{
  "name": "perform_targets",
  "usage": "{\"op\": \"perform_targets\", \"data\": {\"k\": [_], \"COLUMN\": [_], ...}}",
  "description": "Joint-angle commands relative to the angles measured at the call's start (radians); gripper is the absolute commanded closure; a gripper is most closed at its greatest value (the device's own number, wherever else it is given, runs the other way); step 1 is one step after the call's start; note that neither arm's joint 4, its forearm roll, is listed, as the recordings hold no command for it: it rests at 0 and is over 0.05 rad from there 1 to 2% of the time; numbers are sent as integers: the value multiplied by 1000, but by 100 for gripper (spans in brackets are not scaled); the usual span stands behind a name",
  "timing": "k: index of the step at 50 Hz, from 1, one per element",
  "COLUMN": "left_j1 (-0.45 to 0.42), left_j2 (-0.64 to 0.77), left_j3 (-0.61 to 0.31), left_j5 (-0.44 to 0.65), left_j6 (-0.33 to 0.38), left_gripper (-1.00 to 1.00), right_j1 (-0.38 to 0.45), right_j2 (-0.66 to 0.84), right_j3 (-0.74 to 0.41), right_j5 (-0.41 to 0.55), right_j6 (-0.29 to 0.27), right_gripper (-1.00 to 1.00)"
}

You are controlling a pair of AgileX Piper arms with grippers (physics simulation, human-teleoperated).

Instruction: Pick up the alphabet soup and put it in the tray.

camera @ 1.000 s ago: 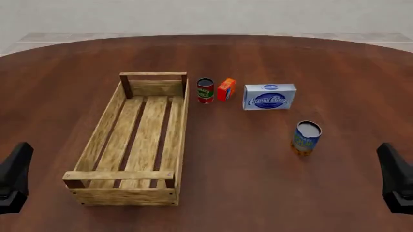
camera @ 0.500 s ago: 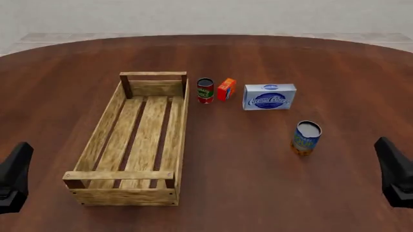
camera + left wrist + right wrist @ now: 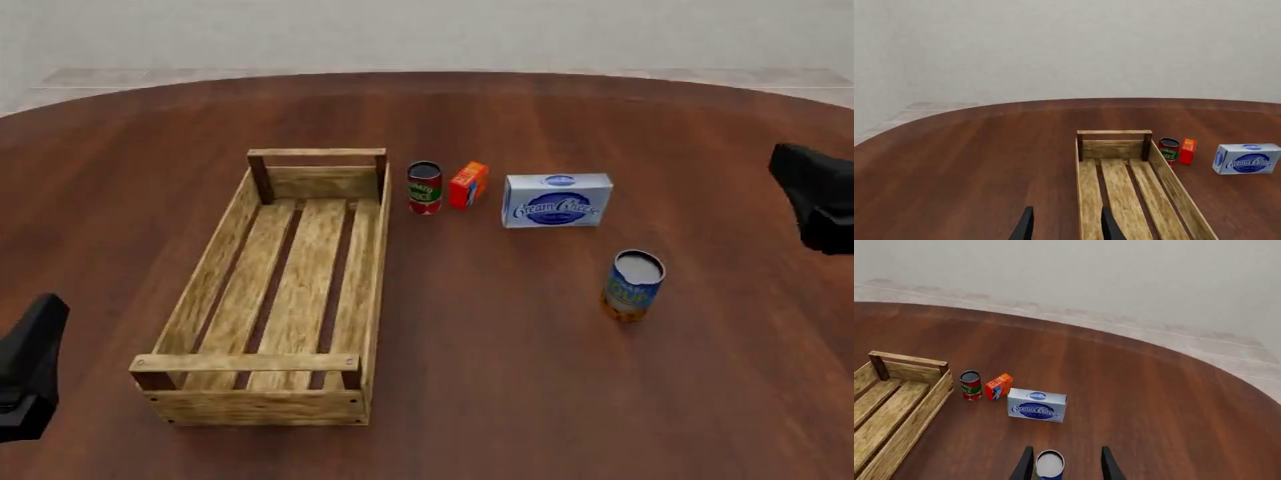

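My right jaws [image 3: 1064, 464] stand parted and hold nothing, raised well clear of the soup [image 3: 1049, 464]. My left jaws [image 3: 1065, 225] are parted too, idle beside the tray [image 3: 214, 265]. The soup stands upright on the desk [image 3: 534, 380], well apart from the tray, which holds nothing.

- Setting: a simulated tabletop test scene, not a furnished room.
- Round dark wooden table [image 3: 534, 400] with flat, rendered grain.
- Blank pale wall [image 3: 1067, 45] and tiled floor strip [image 3: 1214, 347] beyond the table's far edge.
- Grocery props: cream cheese box [image 3: 557, 200], small can [image 3: 424, 187].
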Motion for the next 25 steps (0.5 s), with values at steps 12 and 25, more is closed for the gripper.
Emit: {"op": "perform_targets", "data": {"k": [12, 25], "left_j1": [0, 0], "left_j2": [0, 0], "left_j3": [0, 0], "left_j5": [0, 0], "left_j6": [0, 0], "left_gripper": [-100, -100], "right_j1": [102, 66], "right_j2": [376, 469], "right_j3": [-293, -291], "right_j5": [112, 87], "right_j6": [100, 118], "right_gripper": [-100, -100]}}
